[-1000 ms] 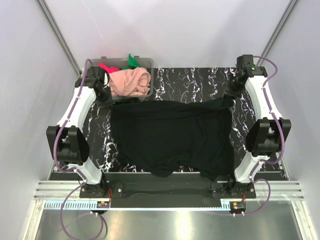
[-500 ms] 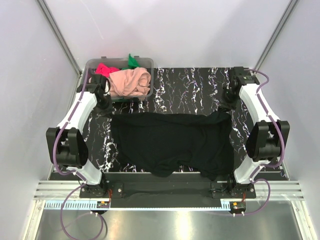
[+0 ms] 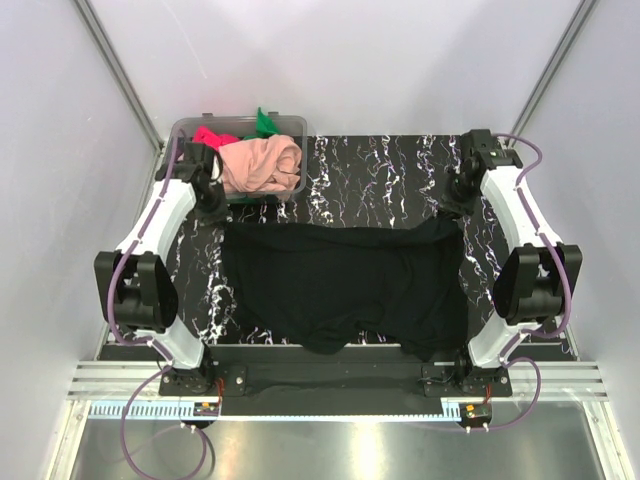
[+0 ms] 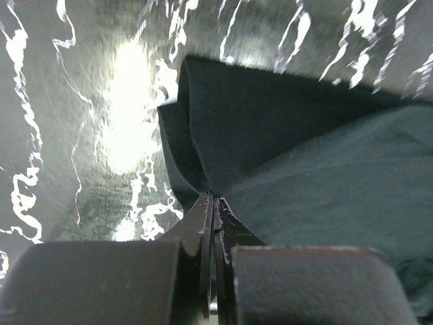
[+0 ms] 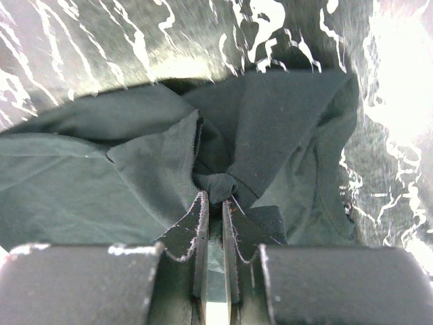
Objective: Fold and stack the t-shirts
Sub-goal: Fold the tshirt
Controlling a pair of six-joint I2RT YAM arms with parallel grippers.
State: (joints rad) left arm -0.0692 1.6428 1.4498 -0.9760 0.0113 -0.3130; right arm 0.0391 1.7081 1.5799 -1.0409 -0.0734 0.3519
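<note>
At far corners of the black t-shirt (image 3: 340, 285), left claw (image 4: 212, 206) and right claw (image 5: 215, 196), each clenched on it.

From where I stood, no writing, brand or number could be read anywhere. The pale marked strip (image 3: 330, 412) along the metal rail (image 3: 100, 385) at 6 o'clock carried fine tick marks, but any figures on it were too small to make out. The little orange tags (image 3: 207, 406) at 7 and 5 o'clock were just as illegible.
</note>
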